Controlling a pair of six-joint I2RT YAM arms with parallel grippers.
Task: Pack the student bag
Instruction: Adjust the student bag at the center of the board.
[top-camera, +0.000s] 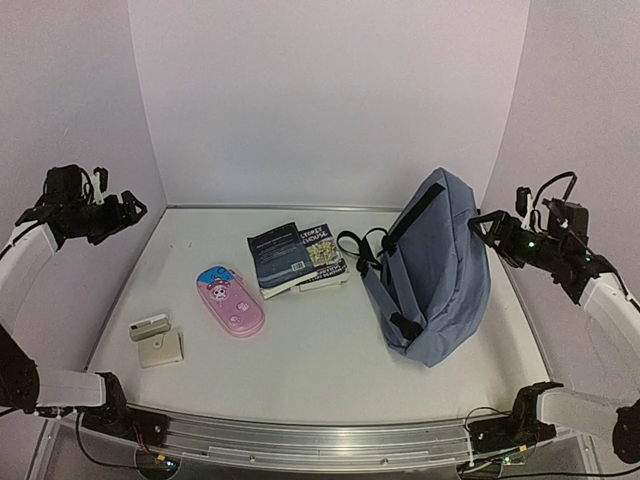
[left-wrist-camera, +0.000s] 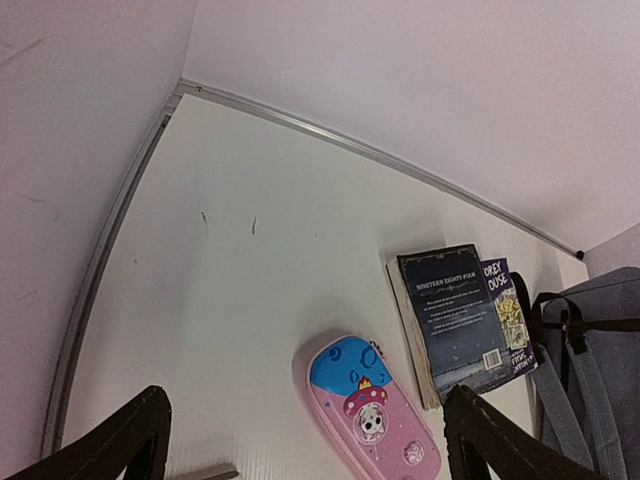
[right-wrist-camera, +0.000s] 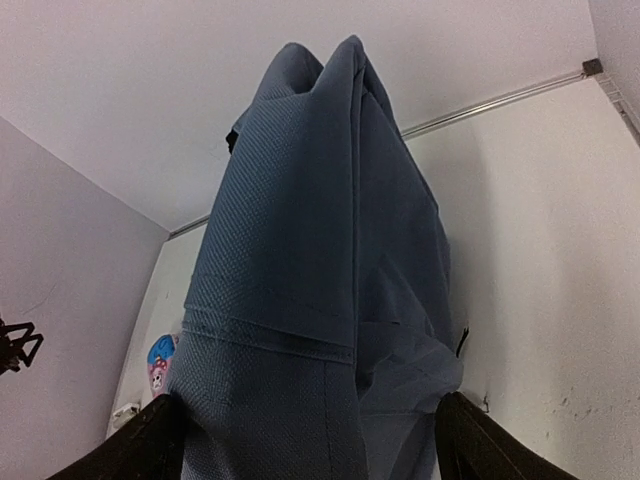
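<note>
Standing slumped on the white table (top-camera: 330, 345), the student bag (top-camera: 435, 285) turns its black straps toward a stack of two paperbacks (top-camera: 292, 258) just to its left. Farther from the bag lies a pink cartoon pencil case (top-camera: 231, 301). The right gripper (top-camera: 483, 231) hangs just beside the bag's upper right side, fingers spread wide. The left gripper (top-camera: 128, 213) hovers well apart from the bag, fingers likewise spread.

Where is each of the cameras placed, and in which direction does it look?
Top external: above and behind the arms, looking down at the white table; both arms show.
Left wrist: high at the left, looking down at the pink cartoon pencil case and dark paperback books; own black fingers.
Right wrist: close to the slate-blue fabric backpack, facing it; own fingers.
Shared: both wrist views show backpack and pencil case.
</note>
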